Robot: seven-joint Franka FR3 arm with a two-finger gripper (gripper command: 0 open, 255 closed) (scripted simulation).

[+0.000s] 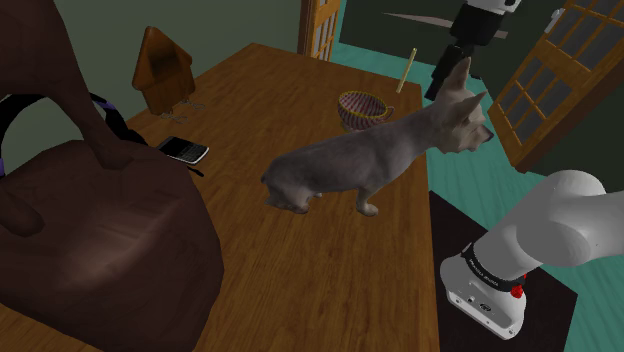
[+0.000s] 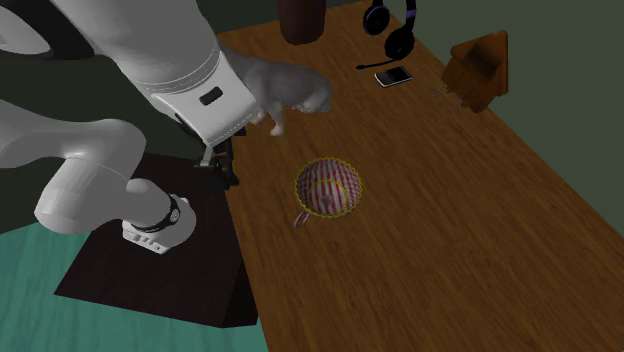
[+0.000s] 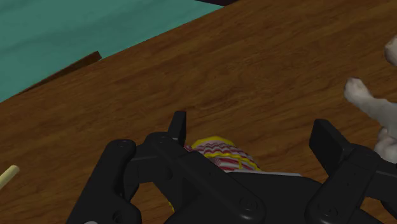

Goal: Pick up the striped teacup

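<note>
Lowering the all-black two-finger gripper [image 3: 253,127], its fingers [image 3: 178,124] standing apart, squarely over the red-and-white striped, yellow-rimmed teacup [image 3: 222,151] should let them straddle its rim before closing.

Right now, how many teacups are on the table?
1. The striped teacup stands near the table's edge, close to the grey dog figure. The large brown object could hide others.

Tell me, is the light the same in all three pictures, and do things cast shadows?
Shoulder view: soft, even light; the dog casts only a faint shadow on the table. Second exterior view: the wood looks darker, and the striped cup stands out against it. Wrist view: the open pincer is flat black with hardly any shading, and covers part of the cup.
</note>
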